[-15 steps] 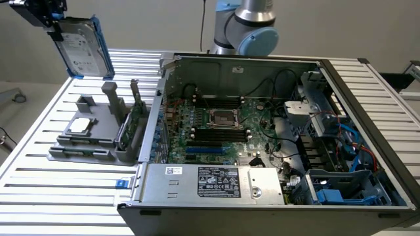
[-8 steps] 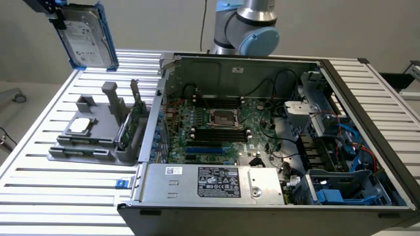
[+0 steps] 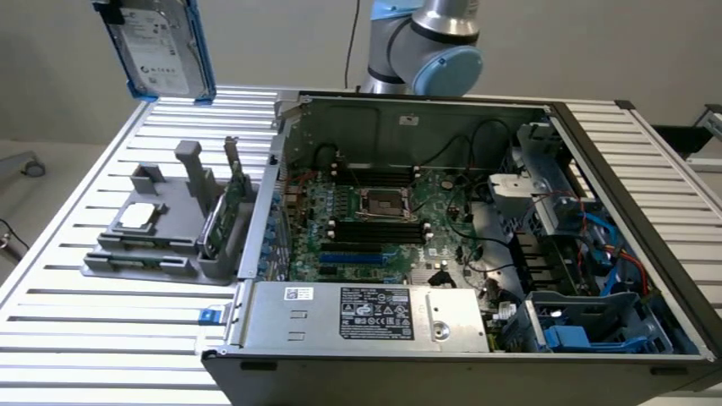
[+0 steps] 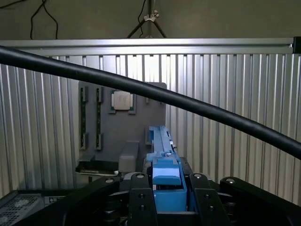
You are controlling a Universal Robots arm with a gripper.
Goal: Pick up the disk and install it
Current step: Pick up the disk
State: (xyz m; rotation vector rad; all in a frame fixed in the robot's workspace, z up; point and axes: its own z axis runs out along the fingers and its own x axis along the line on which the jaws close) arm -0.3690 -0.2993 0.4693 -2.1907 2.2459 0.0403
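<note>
Right, my gripper (image 4: 167, 195) pinches the disk (image 3: 164, 46) upright over the table's (image 3: 68, 338) far corner (exterior view's left); I'd carry it slowly, clearing the case wall (image 3: 274, 161).

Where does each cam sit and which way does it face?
Exterior view: off the arm, raised, angled down into the open computer case; arm behind it, disk lifted at the exterior view's left.
Wrist view: on the wrist, looking down past the gripper clamping the disk, onto the grey holder.
Shared: disk, holder, chip, slatted table.
</note>
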